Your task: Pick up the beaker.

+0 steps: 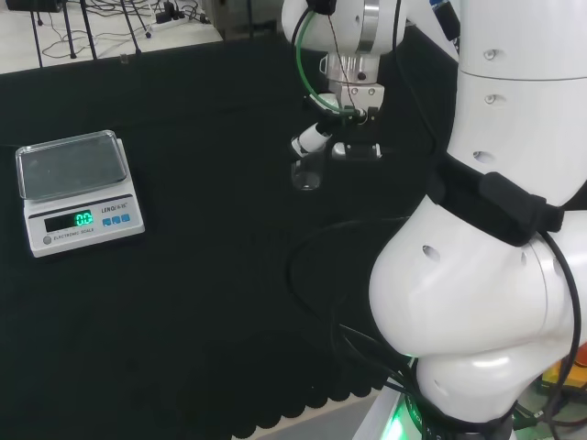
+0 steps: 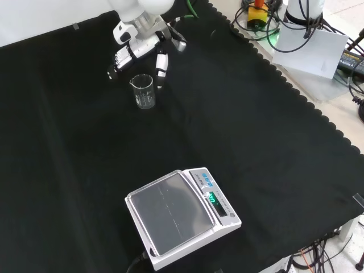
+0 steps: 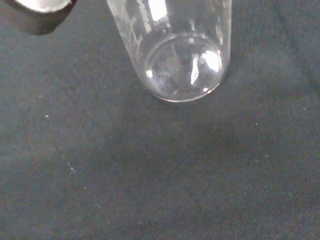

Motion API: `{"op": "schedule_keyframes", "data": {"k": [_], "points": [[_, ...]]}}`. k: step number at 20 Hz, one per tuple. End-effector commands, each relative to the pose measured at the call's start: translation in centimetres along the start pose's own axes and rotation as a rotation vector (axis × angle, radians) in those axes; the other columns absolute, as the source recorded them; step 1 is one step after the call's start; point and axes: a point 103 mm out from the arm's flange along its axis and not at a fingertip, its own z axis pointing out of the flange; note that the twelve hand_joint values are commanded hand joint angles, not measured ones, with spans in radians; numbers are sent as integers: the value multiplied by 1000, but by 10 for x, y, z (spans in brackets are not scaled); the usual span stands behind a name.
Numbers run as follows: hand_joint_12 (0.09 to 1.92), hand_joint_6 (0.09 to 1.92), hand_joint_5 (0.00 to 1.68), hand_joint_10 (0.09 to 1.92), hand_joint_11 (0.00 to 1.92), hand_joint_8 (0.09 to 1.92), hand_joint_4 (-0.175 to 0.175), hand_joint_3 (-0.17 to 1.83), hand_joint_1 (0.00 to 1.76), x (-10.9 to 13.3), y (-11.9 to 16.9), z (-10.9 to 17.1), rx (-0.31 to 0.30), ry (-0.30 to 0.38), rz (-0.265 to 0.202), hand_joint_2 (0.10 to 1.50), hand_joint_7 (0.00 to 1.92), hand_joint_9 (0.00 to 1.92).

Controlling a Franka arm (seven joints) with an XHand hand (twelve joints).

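A small clear glass beaker (image 2: 143,91) stands upright on the black cloth, and I see nothing inside it. The hand (image 2: 139,48) hangs just behind it in the front view, its fingers (image 2: 161,65) straight and spread to either side of the glass without closing on it. In the head view the beaker (image 1: 307,172) stands just left of and below the hand (image 1: 344,124). The wrist view looks down into the beaker (image 3: 180,55) from close by, with a dark fingertip (image 3: 40,12) beside it.
A white digital scale (image 2: 182,219) with a clear pan and a lit display stands near the front edge in the front view; in the head view the scale (image 1: 78,188) sits far left. The arm's white links (image 1: 486,229) stand at the right of the head view.
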Motion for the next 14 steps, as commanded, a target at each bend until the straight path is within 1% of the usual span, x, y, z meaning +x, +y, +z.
{"op": "schedule_keyframes", "data": {"k": [1,8,14], "points": [[822,87,0,788,0,87,51,147,653,-3,9,4,1,8,10,742,24,0],[825,87,0,793,0,87,52,145,657,0,24,15,24,2,8,744,28,0],[842,87,0,815,0,87,52,142,671,4,27,23,35,2,0,752,39,0]]}}
